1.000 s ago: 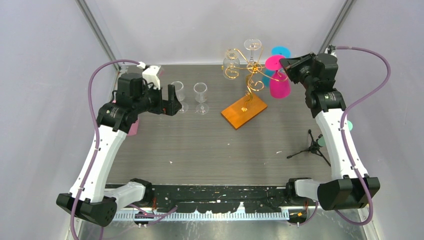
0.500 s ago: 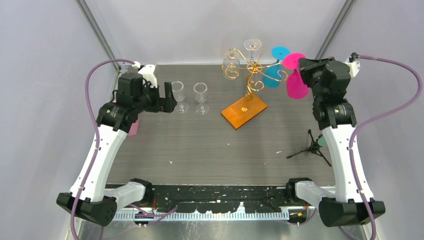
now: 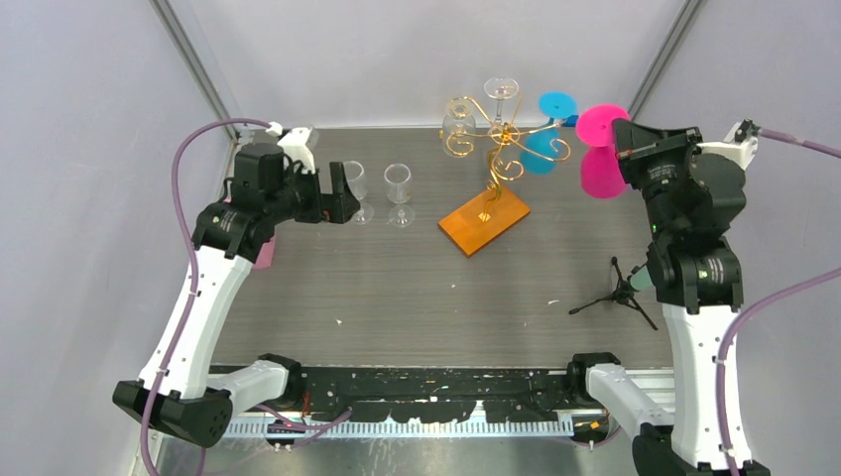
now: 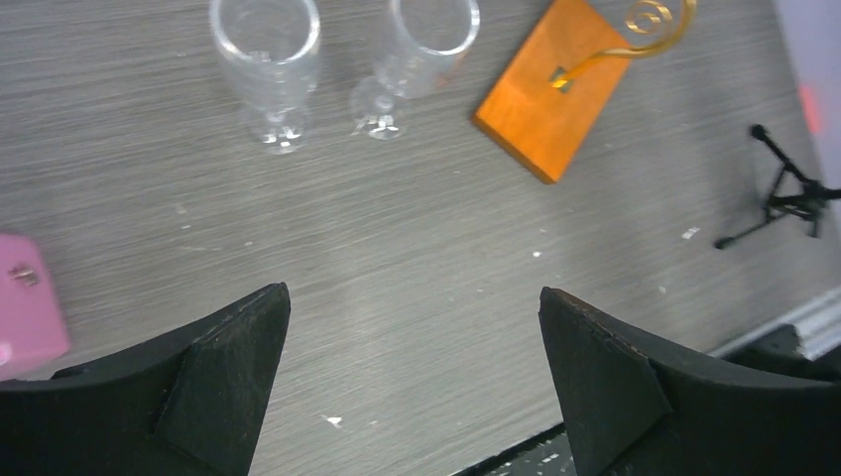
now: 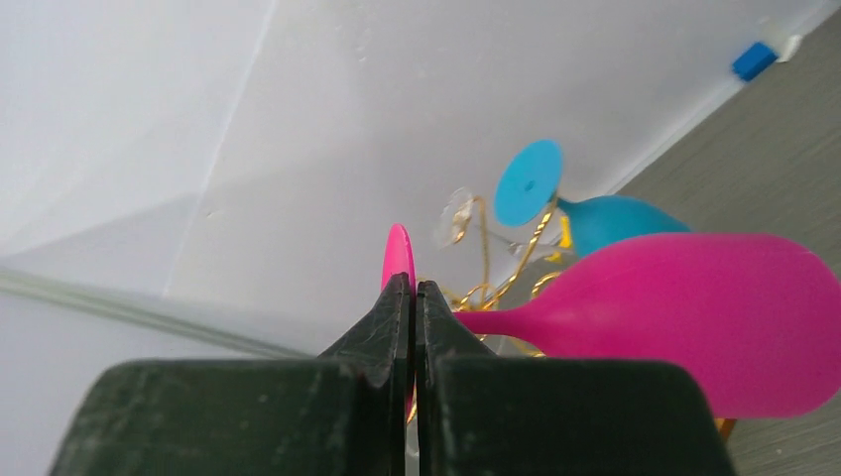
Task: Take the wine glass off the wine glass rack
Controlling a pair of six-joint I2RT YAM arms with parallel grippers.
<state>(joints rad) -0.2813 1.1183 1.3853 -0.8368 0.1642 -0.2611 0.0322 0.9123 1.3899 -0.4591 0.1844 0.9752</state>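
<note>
1. Your right gripper has its jaws pressed together on the thin foot of the pink wine glass. In the right wrist view the foot shows edge-on between the fingertips, and the stem and bowl stick out sideways to the right.
2. That glass hangs in the air just right of the wine glass rack. The top view shows a gap between it and the nearest gold scroll, so I judge it is off the rack.
3. The lift-off looks done for this glass. What is left, as far as I can tell, is to carry it clear and set it down on the table.
4. A blue wine glass hangs on the rack, and clear glasses hang there too.
5. Two clear glasses stand upright on the table to the left of the rack's orange base.
6. Your left gripper sits beside those two glasses with its jaws wide apart and nothing between them; the left wrist view shows only bare table in the gap.
7. The grip is on a thin disc with the bowl hanging off to one side, so the glass may swivel; move gently.
</note>
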